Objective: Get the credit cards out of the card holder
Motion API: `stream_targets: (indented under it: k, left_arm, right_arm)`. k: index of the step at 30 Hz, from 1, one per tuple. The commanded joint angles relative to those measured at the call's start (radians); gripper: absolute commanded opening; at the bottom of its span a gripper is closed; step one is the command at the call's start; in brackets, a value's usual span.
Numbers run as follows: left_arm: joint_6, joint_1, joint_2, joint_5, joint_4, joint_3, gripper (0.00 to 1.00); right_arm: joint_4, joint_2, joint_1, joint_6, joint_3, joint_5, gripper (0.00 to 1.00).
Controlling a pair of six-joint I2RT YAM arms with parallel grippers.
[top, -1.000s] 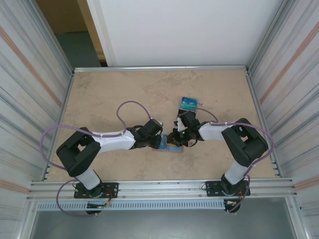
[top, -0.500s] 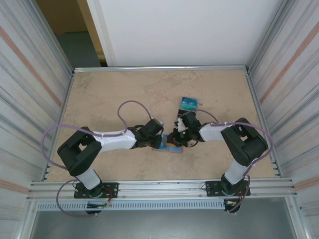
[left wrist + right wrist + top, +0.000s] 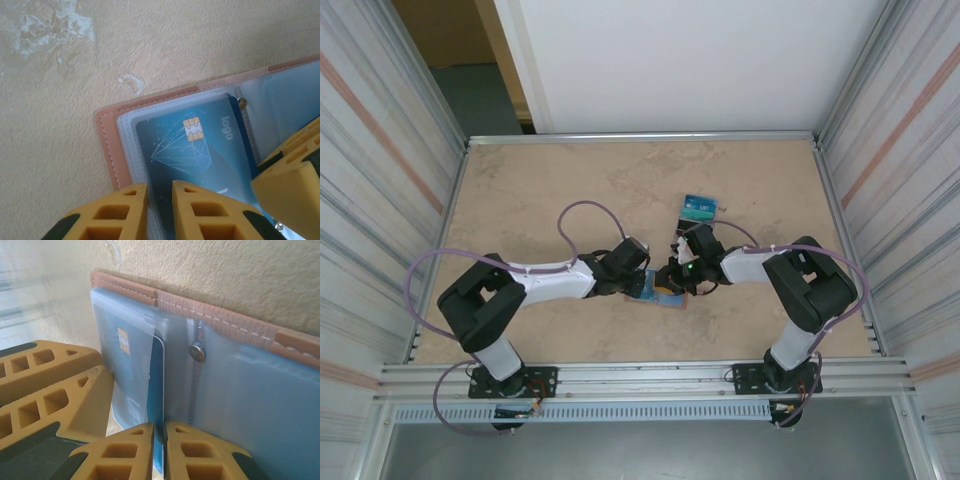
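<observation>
The holder (image 3: 665, 296) lies open on the tabletop (image 3: 550, 180), at 6 o'clock from its centre, between the two claws. Its clear sleeves face up, and a blue card (image 3: 200, 150) with a gold chip sits in one of them. The right claw (image 3: 160, 429), reaching in from 3 o'clock, is slightly open at the card's edge beside the snap stud (image 3: 197, 353). The left claw (image 3: 160, 189), at 9 o'clock, is pinched nearly together on the holder's sleeves, so the two claws crowd each other over the card. A few loose cards lie near at 1 o'clock, just behind the right wrist.
</observation>
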Motion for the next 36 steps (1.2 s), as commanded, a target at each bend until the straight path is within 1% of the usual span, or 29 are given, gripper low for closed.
stream_targets:
  k: [1, 2, 6, 10, 13, 16, 23, 31, 36]
  left_arm:
    - [-0.011, -0.029, 0.035, 0.041, -0.028, 0.011, 0.21]
    - [-0.012, -0.03, 0.036, 0.041, -0.03, 0.013, 0.2]
    - [-0.017, -0.033, 0.029, 0.035, -0.035, 0.01, 0.21]
    - [-0.024, -0.034, 0.018, 0.024, -0.042, 0.004, 0.21]
    - [-0.03, -0.035, 0.013, 0.006, -0.053, 0.004, 0.21]
    - [-0.035, -0.034, 0.003, -0.013, -0.062, 0.002, 0.24]
    - [-0.034, -0.034, -0.013, -0.056, -0.097, 0.004, 0.25]
    - [-0.04, -0.035, -0.015, -0.067, -0.107, 0.004, 0.25]
    - [-0.036, -0.034, -0.01, -0.069, -0.109, 0.007, 0.25]
  right_arm:
    - [0.069, 0.022, 0.005, 0.02, 0.0, -0.038, 0.14]
    - [0.071, 0.024, 0.004, 0.022, 0.0, -0.038, 0.14]
    - [0.082, 0.027, 0.005, 0.029, -0.006, -0.039, 0.05]
    - [0.082, 0.02, 0.006, 0.029, -0.01, -0.038, 0.0]
    - [0.074, 0.013, 0.005, 0.025, -0.015, -0.031, 0.0]
    - [0.048, 0.008, 0.004, 0.013, -0.015, -0.016, 0.0]
    - [-0.038, -0.017, -0.002, -0.033, -0.005, 0.029, 0.0]
    - [-0.178, -0.052, -0.01, -0.099, 0.031, 0.101, 0.0]
    - [-0.222, -0.064, -0.017, -0.122, 0.039, 0.126, 0.0]
